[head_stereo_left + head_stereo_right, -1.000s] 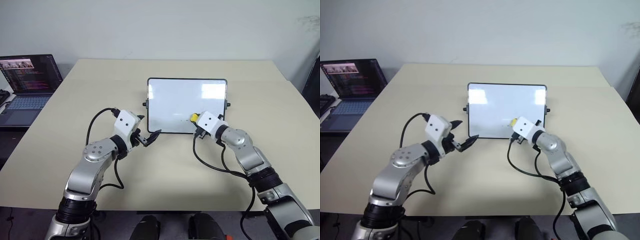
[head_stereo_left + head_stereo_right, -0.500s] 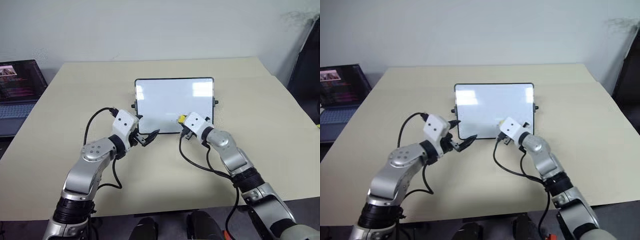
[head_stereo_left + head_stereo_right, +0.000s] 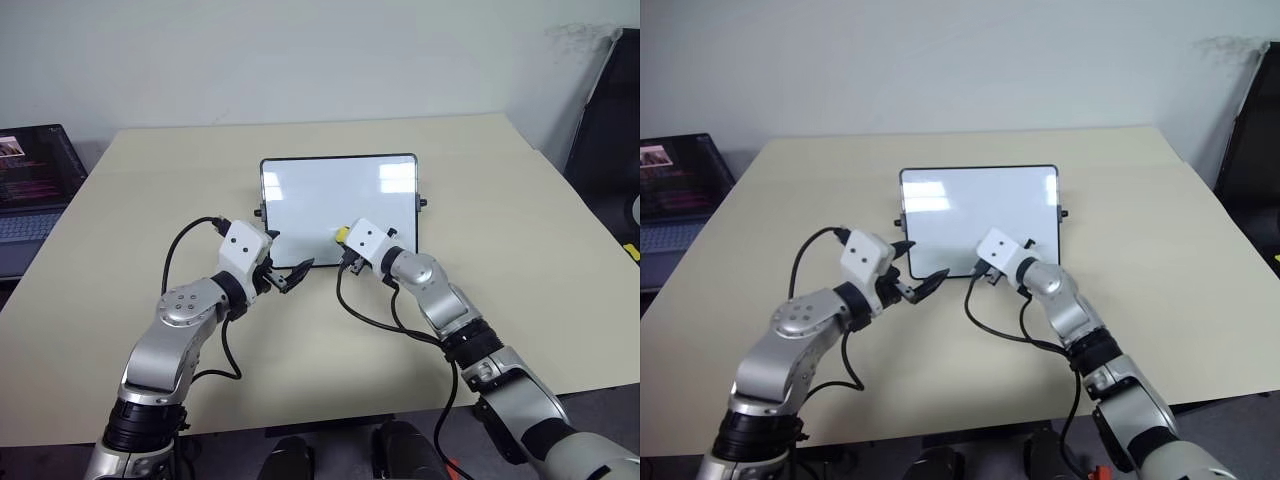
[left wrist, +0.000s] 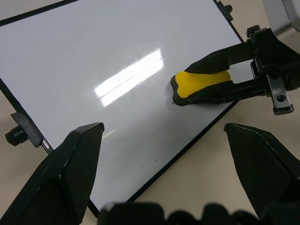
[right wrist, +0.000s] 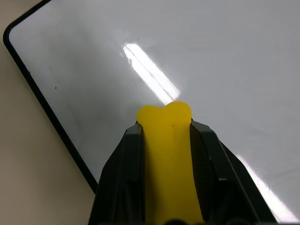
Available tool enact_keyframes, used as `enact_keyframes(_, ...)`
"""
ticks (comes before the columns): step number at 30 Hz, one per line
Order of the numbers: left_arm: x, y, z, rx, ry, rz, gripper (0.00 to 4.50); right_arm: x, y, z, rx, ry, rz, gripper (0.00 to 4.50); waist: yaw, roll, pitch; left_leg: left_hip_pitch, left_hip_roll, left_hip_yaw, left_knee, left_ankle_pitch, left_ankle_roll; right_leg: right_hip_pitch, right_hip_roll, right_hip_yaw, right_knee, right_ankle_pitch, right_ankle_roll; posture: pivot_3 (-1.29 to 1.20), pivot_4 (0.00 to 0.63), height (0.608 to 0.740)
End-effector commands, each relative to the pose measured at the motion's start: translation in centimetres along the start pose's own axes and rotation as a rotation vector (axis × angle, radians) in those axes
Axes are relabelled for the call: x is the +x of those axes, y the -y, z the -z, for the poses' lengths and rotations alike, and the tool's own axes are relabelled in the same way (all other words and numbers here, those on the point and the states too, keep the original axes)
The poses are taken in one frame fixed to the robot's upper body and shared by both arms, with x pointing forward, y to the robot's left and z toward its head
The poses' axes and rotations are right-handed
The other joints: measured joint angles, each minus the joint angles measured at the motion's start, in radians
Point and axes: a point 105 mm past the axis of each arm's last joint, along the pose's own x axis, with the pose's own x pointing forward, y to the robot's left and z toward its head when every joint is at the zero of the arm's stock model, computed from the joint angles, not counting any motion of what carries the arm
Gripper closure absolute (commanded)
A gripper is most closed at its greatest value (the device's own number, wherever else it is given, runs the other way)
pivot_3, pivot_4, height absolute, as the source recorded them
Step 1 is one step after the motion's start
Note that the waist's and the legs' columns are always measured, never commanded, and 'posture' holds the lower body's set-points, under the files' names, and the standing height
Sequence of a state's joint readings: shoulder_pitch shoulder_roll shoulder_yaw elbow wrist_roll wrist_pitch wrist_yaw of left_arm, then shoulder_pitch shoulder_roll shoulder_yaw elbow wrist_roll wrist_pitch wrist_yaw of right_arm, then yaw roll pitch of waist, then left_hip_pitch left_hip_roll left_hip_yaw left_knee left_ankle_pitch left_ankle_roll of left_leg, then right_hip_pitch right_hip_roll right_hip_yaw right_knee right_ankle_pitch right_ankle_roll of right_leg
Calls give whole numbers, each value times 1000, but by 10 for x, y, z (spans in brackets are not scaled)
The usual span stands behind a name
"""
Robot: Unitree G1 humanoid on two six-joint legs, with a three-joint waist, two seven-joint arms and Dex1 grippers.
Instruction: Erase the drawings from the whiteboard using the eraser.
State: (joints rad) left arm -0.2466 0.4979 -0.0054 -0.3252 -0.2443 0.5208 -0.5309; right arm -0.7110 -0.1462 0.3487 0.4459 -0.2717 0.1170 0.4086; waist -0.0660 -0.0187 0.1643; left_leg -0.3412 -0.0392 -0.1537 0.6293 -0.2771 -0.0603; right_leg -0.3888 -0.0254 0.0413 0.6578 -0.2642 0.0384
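The whiteboard (image 3: 330,190) stands tilted at the middle of the beige table, black-framed and glossy. My right gripper (image 3: 346,238) is shut on the yellow eraser (image 3: 343,233), whose tip rests on the board's near part, right of its middle. The right wrist view shows the eraser (image 5: 165,123) clamped between the two black fingers. My left gripper (image 3: 287,272) stands open just off the board's near left corner, nothing between its fingers (image 4: 70,168). The drawings are out of view. The visible board looks blank apart from a faint dark speck (image 4: 173,101) at the eraser's tip.
A laptop (image 3: 30,185) with a lit screen sits off the table's left side. A dark upright object (image 3: 600,110) stands beyond the table's right edge. Black cables (image 3: 190,250) loop from both wrists over the tabletop in front of the board.
The whole picture has shifted left, so the camera has turned. On the board, my right gripper with the eraser slid a little to the left. The left gripper moved a little to the right relative to the board.
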Motion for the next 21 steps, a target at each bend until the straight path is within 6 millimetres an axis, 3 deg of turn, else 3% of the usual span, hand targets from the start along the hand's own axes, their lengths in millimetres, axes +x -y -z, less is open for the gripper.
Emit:
enact_keyframes(1,-3,-5,-16,37,54,-25,0,7,-7,4,0,-33,-17,3504,-2,0,0,0,0,0,0,0,0,0,0,0,0,0,0,0,150,740)
enact_keyframes(11,-3,-5,-15,37,52,-27,0,11,-12,-9,11,0,-21,3504,-1,1,1,-1,0,-1,0,0,-1,-1,1,0,0,0,-1,0,150,740)
enact_keyframes(21,-1,-2,-14,35,51,-7,0,-1,4,-28,33,45,9,3504,4,2,3,-9,0,-1,-1,-1,-2,-10,1,1,0,0,-1,0,150,740)
